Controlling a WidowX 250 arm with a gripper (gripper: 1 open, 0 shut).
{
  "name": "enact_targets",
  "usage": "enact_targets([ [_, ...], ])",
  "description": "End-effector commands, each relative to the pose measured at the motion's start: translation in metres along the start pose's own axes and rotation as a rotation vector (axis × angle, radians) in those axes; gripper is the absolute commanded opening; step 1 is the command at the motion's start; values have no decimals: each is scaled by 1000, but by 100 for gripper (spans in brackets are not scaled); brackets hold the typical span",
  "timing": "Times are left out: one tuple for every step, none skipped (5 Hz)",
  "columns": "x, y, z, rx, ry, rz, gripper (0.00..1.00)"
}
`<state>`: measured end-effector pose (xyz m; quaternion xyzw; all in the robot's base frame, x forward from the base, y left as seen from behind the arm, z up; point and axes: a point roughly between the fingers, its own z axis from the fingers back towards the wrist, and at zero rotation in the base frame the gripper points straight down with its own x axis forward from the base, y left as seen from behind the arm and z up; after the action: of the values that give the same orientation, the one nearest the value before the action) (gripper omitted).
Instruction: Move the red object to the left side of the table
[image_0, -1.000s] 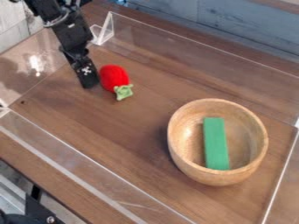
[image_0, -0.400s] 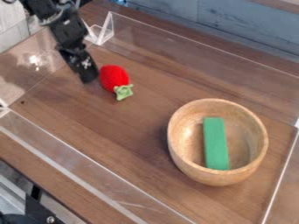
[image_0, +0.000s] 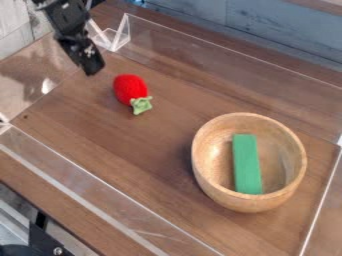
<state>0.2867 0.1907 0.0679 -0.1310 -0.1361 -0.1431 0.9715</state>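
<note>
The red object (image_0: 130, 89), a small strawberry-shaped toy with a green leafy top, lies on its side on the dark wood table (image_0: 160, 150), left of centre. My black gripper (image_0: 88, 63) hangs above the table toward the back left, up and to the left of the toy and clear of it. It is open, and nothing sits between its fingers. The arm rises out of the frame at the top left.
A wooden bowl (image_0: 207, 165) at the right holds a green rectangular block (image_0: 246, 163). Low clear acrylic walls (image_0: 80, 185) border the table. A clear bracket (image_0: 118, 35) stands at the back left, just behind the gripper.
The gripper has lifted and pulled away toward the back left, from right beside the red object to a spot apart from it. The red object has not moved.
</note>
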Motion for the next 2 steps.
enact_targets([
  [10, 10, 19, 37, -35, -5, 100],
  [12, 0, 13, 31, -40, 0, 100],
])
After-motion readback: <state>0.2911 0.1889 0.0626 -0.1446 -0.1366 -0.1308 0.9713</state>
